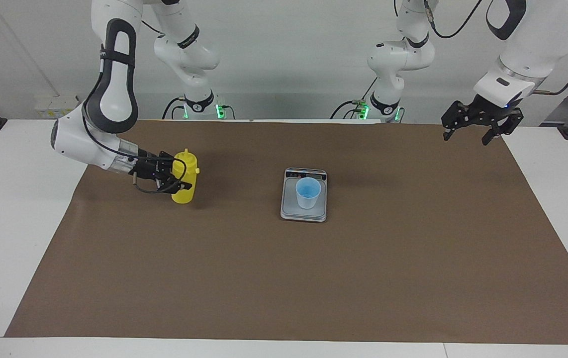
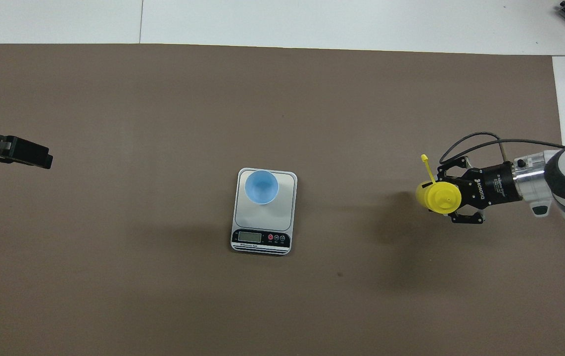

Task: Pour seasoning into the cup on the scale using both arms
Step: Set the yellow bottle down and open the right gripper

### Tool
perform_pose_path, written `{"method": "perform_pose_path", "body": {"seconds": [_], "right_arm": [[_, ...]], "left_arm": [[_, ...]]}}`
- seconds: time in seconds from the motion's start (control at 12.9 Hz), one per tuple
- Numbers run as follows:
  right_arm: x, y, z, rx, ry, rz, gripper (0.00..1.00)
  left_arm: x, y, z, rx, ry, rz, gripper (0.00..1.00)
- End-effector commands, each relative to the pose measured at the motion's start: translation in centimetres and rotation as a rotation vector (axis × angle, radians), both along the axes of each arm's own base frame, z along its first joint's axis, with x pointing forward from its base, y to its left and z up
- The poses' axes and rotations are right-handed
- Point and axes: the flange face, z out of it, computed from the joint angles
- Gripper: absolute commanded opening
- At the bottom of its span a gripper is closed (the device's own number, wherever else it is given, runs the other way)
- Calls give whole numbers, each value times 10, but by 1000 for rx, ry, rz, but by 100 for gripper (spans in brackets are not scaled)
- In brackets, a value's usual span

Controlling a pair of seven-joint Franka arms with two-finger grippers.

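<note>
At the left of the facing view, the right end effector is clamped on the upright yellow squeeze bottle, which is held above the brown counter. Mid-frame, the light-blue cup sits on the grey kitchen scale. At upper right, the left end effector waits, fingers apart.
</note>
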Motion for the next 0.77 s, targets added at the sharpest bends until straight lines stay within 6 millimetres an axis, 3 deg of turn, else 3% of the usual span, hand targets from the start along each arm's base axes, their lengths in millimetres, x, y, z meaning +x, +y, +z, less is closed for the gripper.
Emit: {"method": "perform_pose_path", "body": {"seconds": [0.0, 0.23, 0.31, 0.39, 0.46, 0.54, 0.7], "right_arm": [[-16, -16, -20, 110, -27, 6, 0], [-17, -18, -33, 153, -60, 19, 0], [-18, -22, -33, 168, -78, 13, 10], [-18, -23, -33, 166, -74, 6, 70], [-16, -23, -31, 157, -81, 2, 93], [-16, -26, -29, 143, -85, 0, 100], [-13, -27, -24, 121, -103, -4, 100]], "left_arm": [[-2, -2, -2, -2, 1, -15, 100], [-2, -1, -2, -1, 1, -14, 100], [-2, -1, -2, -1, 1, -17, 100], [-3, -1, -1, -1, 0, -17, 100], [-3, -2, -1, -1, 0, -18, 100], [-3, -1, -1, -1, 0, -17, 100], [-3, -2, -1, -1, 0, -18, 100]]}}
